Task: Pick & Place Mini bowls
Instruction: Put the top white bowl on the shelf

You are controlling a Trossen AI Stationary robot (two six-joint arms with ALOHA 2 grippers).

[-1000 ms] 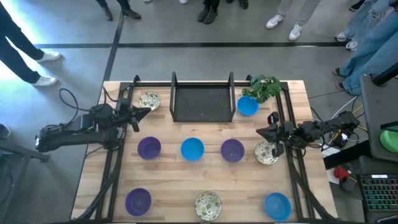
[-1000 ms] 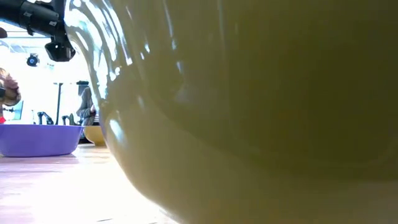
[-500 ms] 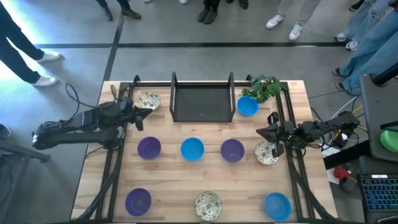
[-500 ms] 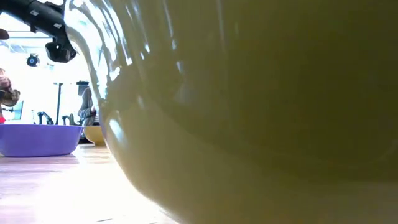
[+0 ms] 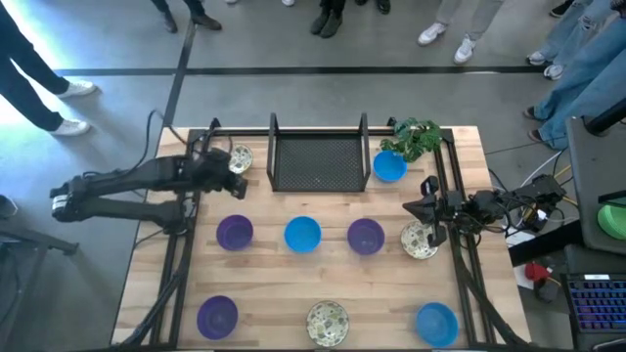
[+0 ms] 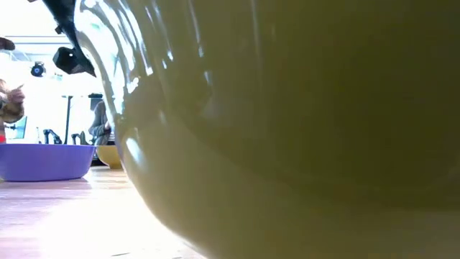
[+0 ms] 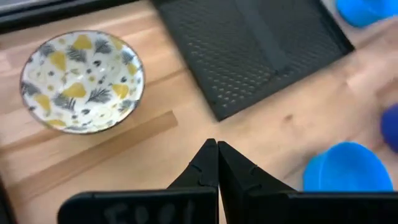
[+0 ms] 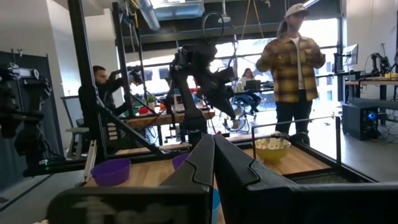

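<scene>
Left gripper (image 7: 217, 155) pinched together beside upright patterned bowl (image 7: 82, 81) — right gripper (image 8: 213, 149) likewise

I work in a robotics lab or workshop. My wooden table (image 5: 293, 274) stands on a concrete floor (image 5: 323, 93); beyond it are benches (image 8: 373, 81), exposed ducts (image 8: 174, 9) and onlookers (image 8: 292, 68).

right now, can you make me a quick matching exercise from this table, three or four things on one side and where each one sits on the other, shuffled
Things:
1. left gripper
2. right gripper
3. black mesh tray
4. green plant

Places:
A. far right corner of the table
B. far edge, middle
C. beside the patterned bowl at the far left
D. right side, beside the patterned bowl in the middle row

Pairs: 1-C, 2-D, 3-B, 4-A
</scene>
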